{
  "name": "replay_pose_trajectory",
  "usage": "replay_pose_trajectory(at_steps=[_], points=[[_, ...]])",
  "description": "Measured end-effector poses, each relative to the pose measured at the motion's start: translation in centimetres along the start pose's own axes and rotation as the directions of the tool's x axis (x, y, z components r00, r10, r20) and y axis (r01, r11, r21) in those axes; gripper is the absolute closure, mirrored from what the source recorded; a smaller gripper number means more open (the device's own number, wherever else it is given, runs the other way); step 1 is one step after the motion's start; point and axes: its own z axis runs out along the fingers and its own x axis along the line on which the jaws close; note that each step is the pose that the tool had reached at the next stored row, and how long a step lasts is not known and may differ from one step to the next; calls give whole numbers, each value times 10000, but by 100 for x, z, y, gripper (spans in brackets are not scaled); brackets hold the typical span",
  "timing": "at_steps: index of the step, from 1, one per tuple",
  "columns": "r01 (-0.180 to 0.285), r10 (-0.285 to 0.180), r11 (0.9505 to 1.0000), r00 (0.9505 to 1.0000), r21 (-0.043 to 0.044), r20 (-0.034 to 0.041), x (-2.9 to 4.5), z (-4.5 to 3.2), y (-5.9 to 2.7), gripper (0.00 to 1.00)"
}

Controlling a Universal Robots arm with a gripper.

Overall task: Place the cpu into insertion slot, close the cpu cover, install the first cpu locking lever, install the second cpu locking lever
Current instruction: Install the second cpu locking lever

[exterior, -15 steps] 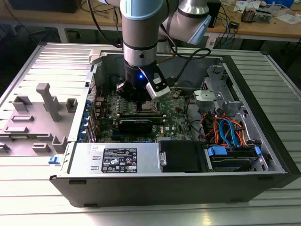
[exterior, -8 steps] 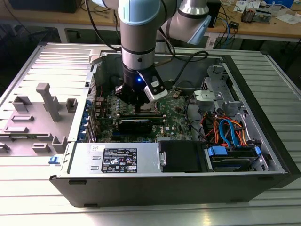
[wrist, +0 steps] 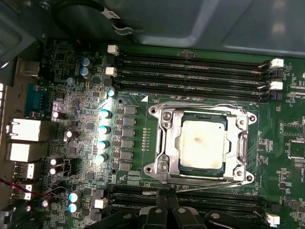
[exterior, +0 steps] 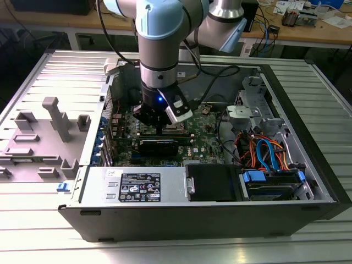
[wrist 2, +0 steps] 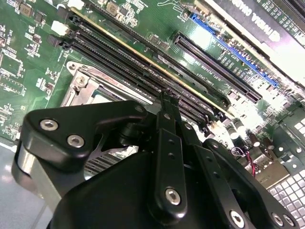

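Cpu (wrist: 201,140) seated under closed cpu cover (wrist: 174,138)

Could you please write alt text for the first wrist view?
The cpu sits in the insertion slot with the cpu cover closed over it, on a green motherboard between black memory slots; the gripper is beside the socket.

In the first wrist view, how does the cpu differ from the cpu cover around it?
The cpu is a solid, pale grey square with a stained top; the cpu cover is a shiny silvery frame with a square window. The cpu sits inside that window, while the cpu cover surrounds it and reaches farther outward. Both lie flat on the green board.
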Motion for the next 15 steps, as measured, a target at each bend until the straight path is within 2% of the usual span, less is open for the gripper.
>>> replay_pose_trajectory(at_steps=[11, 15], points=[[9, -9, 10000, 10000, 0, 1, 1, 0, 0, 89], [7, -7, 9999, 10000, -149, 12, 44, 0, 4, 89]])
